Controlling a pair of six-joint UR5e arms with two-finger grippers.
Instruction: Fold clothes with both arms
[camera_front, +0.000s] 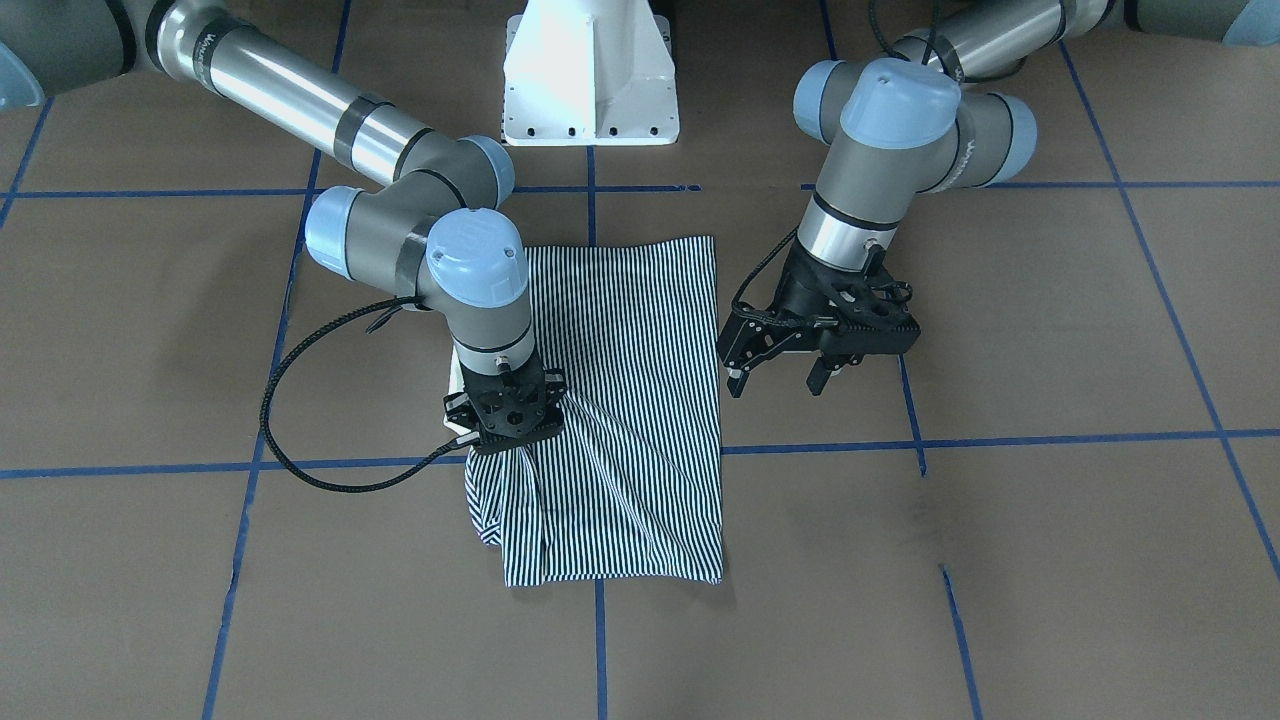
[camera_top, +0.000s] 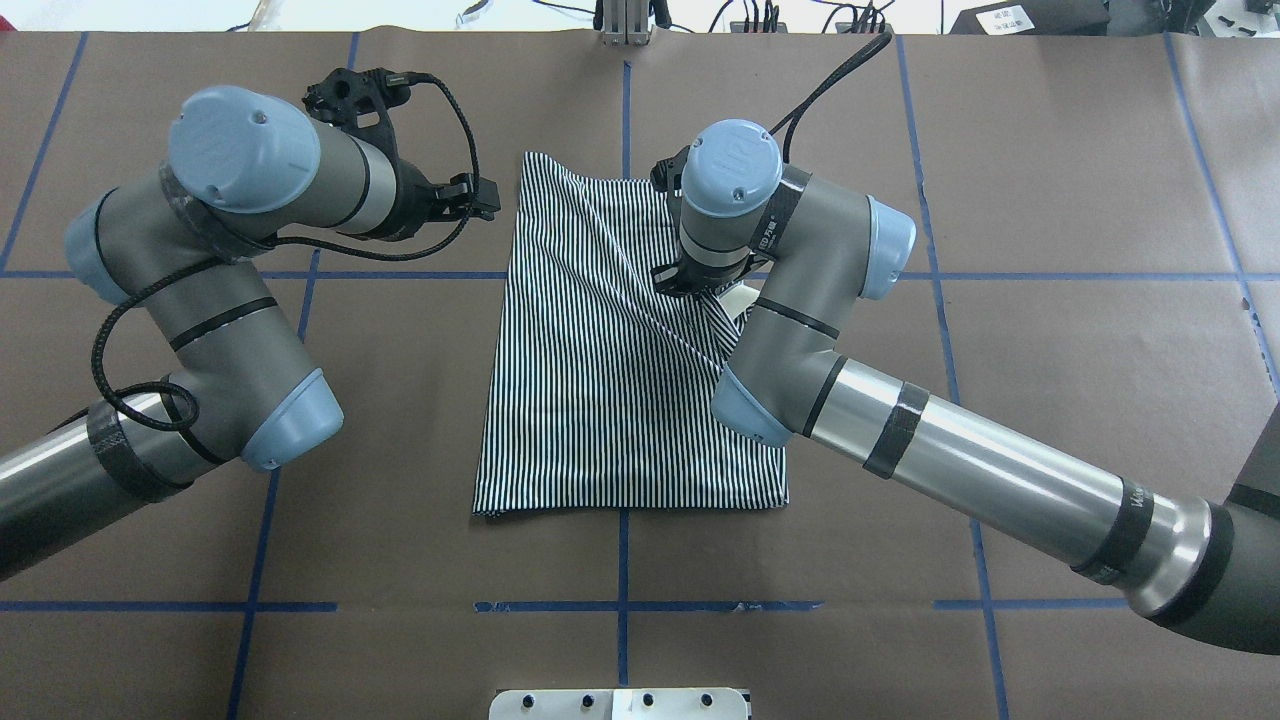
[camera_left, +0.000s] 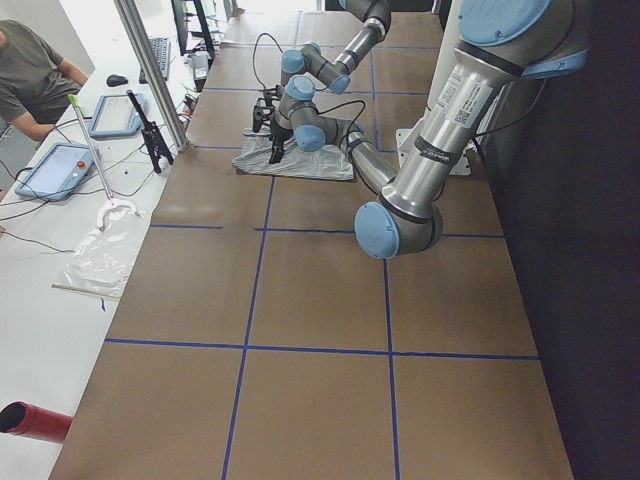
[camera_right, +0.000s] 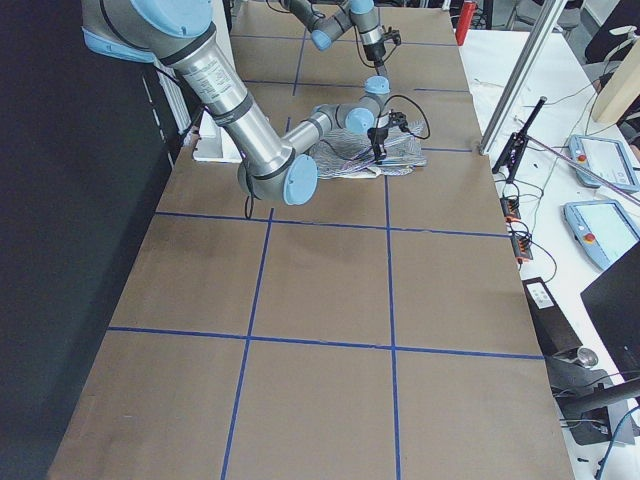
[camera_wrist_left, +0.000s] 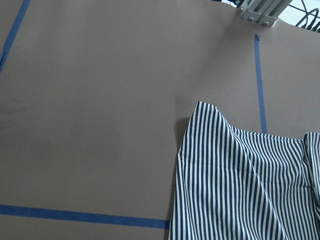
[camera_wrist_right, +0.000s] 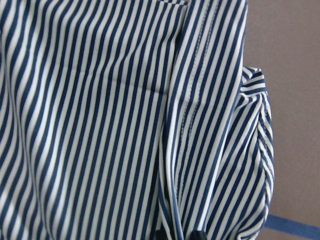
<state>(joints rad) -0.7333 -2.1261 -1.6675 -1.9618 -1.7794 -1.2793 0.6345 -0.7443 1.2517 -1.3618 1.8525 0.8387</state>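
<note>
The striped polo shirt (camera_front: 630, 400) lies folded into a rough rectangle at the table's middle, also in the overhead view (camera_top: 600, 400). My right gripper (camera_front: 510, 432) is part open around a bunch of striped fabric at the shirt's edge with the cloth in ridges. Its fingertips (camera_wrist_right: 161, 234) are at a fold in the right wrist view. In the overhead view the wrist hides it. A bit of cream collar (camera_top: 740, 298) peeks out beside it. My left gripper (camera_front: 775, 382) is open and empty, held above the table just beside the shirt's opposite edge (camera_wrist_left: 200, 165).
The white pedestal base (camera_front: 590, 80) stands behind the shirt. Blue tape lines (camera_front: 1000, 438) cross the brown table. An operator (camera_left: 30, 75) sits at a side table with tablets (camera_left: 60, 165). A black cable (camera_front: 300, 470) loops from the right wrist.
</note>
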